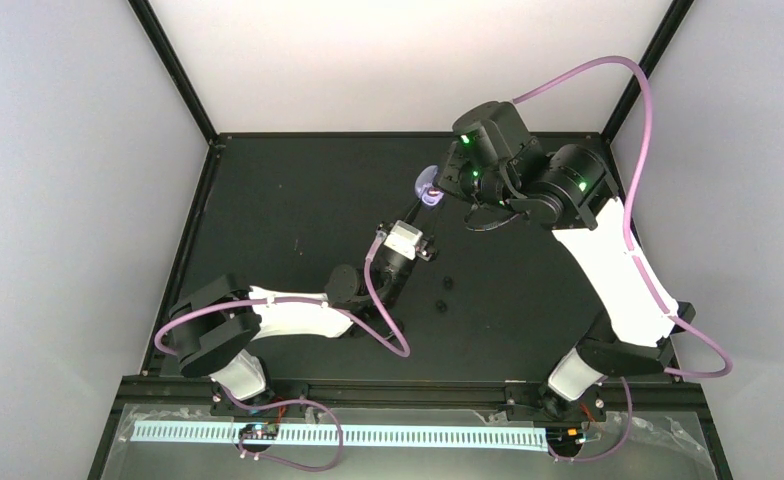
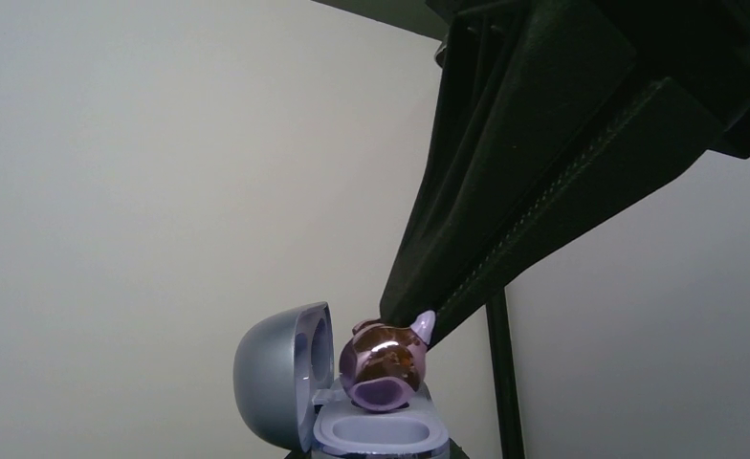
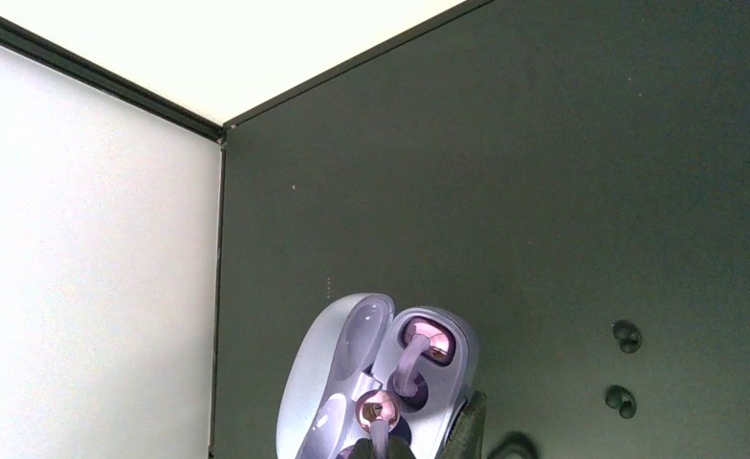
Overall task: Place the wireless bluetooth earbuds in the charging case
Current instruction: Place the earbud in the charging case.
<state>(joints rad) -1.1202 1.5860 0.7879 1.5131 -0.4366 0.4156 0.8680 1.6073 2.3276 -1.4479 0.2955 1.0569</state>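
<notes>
The lilac charging case [image 2: 381, 435] stands open, its lid [image 2: 275, 382] swung to the left. My left gripper [image 1: 423, 208] is shut on the case from below; one of its dark fingers [image 3: 467, 426] shows beside the case. A glossy pinkish-purple earbud [image 2: 383, 368] hangs just above the case's near slot, pinched at its stem by my right gripper [image 3: 381, 448], which is shut on it. In the right wrist view this earbud [image 3: 375, 412] sits over the near slot, while a second pink earbud [image 3: 426, 341] lies seated in the far slot. Both grippers meet above the back of the mat [image 1: 298, 190].
Two small black earbuds [image 1: 446, 283] [image 1: 439, 304] lie on the black mat to the right of the left arm; they are the same black earbuds [image 3: 626, 335] [image 3: 620, 400] at the right of the right wrist view. White walls and a black frame bound the mat.
</notes>
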